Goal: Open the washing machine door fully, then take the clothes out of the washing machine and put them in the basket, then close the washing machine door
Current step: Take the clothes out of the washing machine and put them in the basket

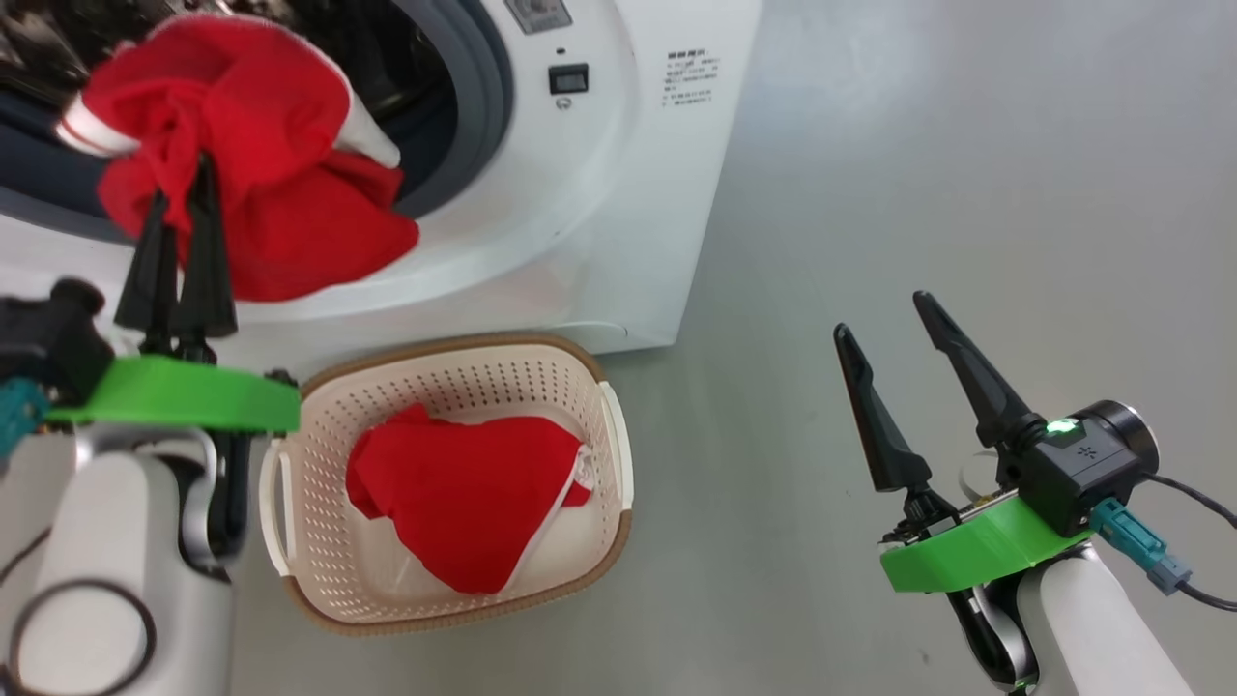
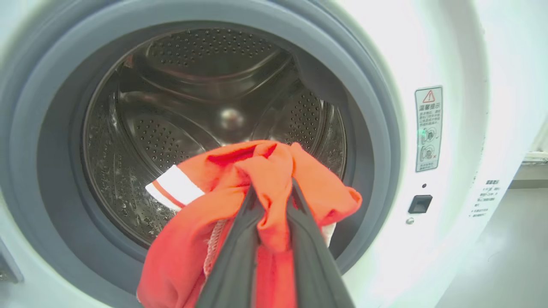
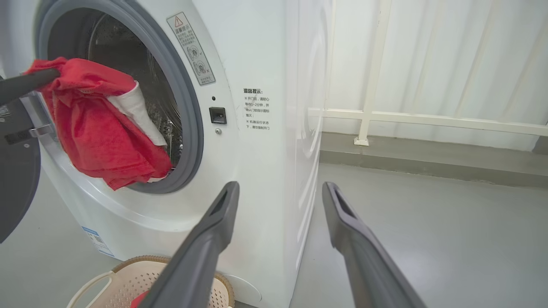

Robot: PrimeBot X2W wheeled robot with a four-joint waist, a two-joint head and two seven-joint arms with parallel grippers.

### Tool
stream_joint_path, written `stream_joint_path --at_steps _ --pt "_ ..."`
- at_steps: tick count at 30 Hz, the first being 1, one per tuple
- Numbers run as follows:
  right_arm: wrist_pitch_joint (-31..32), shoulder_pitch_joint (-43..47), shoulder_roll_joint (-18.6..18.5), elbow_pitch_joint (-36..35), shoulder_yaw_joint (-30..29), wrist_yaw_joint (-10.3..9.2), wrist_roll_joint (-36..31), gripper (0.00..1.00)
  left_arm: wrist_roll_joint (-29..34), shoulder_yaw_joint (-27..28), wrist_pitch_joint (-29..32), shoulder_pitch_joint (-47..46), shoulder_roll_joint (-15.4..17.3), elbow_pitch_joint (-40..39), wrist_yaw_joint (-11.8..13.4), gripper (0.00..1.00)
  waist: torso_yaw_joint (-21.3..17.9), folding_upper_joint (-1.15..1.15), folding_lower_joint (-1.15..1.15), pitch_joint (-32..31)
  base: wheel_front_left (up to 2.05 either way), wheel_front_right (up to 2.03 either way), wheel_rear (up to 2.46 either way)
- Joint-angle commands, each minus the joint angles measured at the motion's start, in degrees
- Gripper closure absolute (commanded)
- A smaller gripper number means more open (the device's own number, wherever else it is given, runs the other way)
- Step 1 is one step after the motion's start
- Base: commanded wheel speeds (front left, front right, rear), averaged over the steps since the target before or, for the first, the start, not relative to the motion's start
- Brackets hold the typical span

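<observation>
We found the left gripper (image 1: 182,184) clamped on a red garment (image 1: 271,155), its two dark fingers pinched close together with a bunched fold of the cloth between them. The garment hung at the mouth of the washing machine (image 1: 618,193), just in front of the perforated steel drum (image 2: 171,128). Its lower folds fell across the bottom part of the grey rubber ring (image 2: 376,128). A white striped cuff showed on the side of the garment nearest the drum.

The washing machine door (image 3: 13,192) stood swung open beside the mouth, and we saw it as a dark panel at the edge of the right wrist view. The basket (image 1: 319,522) sat on the floor (image 1: 918,145) right at the foot of the washing machine, below the mouth. We could not tell whether it touched the cabinet. A second red garment (image 1: 464,503) lay crumpled inside it, with white trim along one edge.

The right gripper (image 1: 880,314) hung over the floor, off the front corner of the washing machine and well apart from the basket. Its fingers were spread wide and held nothing.
</observation>
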Motion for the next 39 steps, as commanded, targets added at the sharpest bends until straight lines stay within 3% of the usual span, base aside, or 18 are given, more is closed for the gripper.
stream_joint_path --at_steps 1,12,20,31,39 --pt "-0.4 0.5 0.1 -1.1 1.2 0.20 0.3 0.00 0.0 1.8 -0.7 1.6 1.5 -2.8 0.6 1.00 0.6 0.00 0.00 -1.7 0.00 0.00 0.00" --pt "-0.4 2.8 0.4 -0.9 1.0 0.20 0.3 0.00 -0.3 0.8 0.3 13.5 -0.7 -11.9 2.3 1.00 1.0 0.00 0.00 -4.9 0.00 0.00 0.00" --pt "-0.4 2.9 0.3 -1.2 0.7 0.20 0.3 0.00 -1.6 -0.6 2.1 18.0 -1.8 -13.1 2.8 1.00 1.6 0.00 0.00 -4.2 0.00 0.00 0.00" --pt "-0.4 0.6 0.2 -0.8 0.3 0.20 3.9 0.00 -3.1 -2.8 3.6 16.0 -3.2 -4.8 4.5 1.00 1.4 0.00 0.00 0.9 0.00 0.00 0.00" --pt "-0.4 -1.1 0.1 -0.9 1.0 0.20 3.6 0.00 -5.6 -3.1 4.1 11.8 -3.6 5.2 3.7 1.00 0.2 0.00 0.00 3.8 0.00 0.00 0.00"
